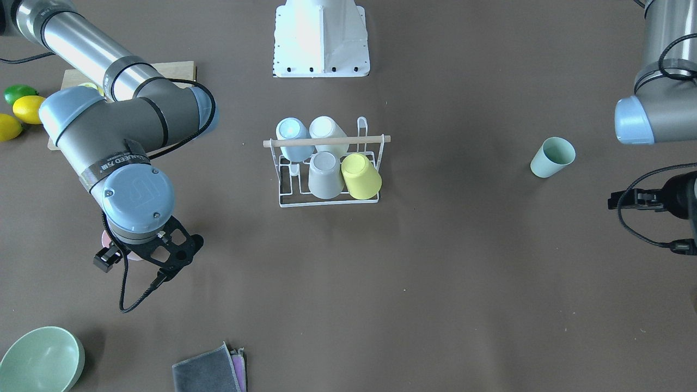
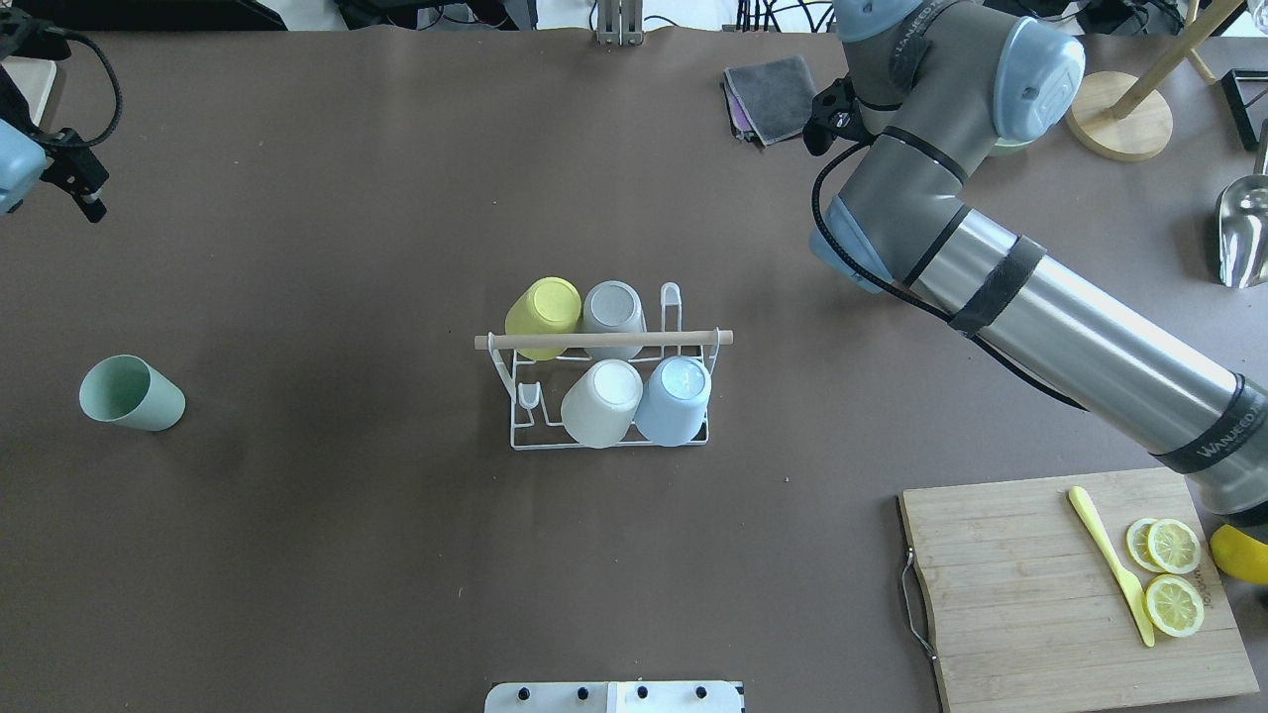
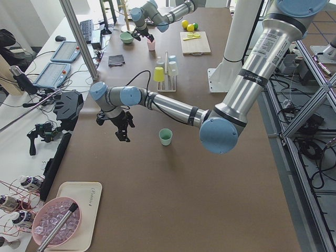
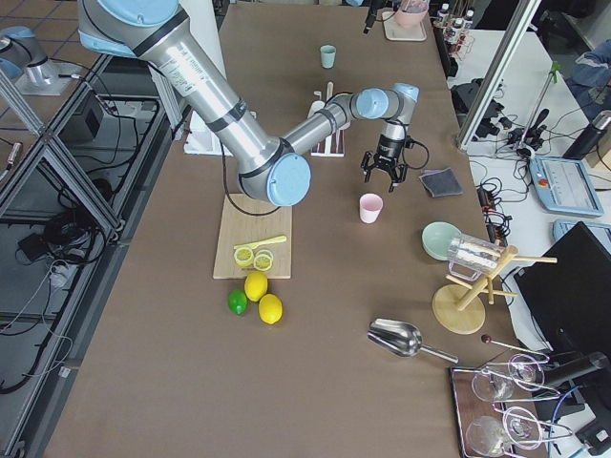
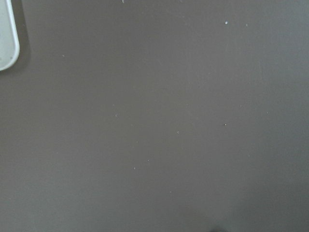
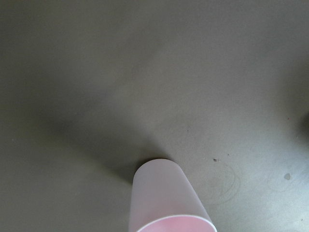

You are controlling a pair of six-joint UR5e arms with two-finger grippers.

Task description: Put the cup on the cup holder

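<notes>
The cup holder [image 1: 326,142], a white wire rack with a wooden rod, stands mid-table and also shows in the overhead view [image 2: 604,340]. It carries yellow, grey, cream and blue cups upside down. A pink cup [image 4: 370,207] stands upright; it fills the bottom of the right wrist view [image 6: 169,198]. My right gripper [image 4: 386,175] hangs just above and beside it; it is open. A green cup [image 2: 131,393] stands upright on the table's left. My left gripper [image 3: 124,134] hovers over bare table beyond it; it is open.
A cutting board [image 2: 991,555] with lemon slices and a yellow knife lies at the near right. Lemons and a lime [image 1: 22,109] lie beside it. A green bowl [image 1: 41,359] and a grey cloth [image 1: 209,370] lie at the far right edge.
</notes>
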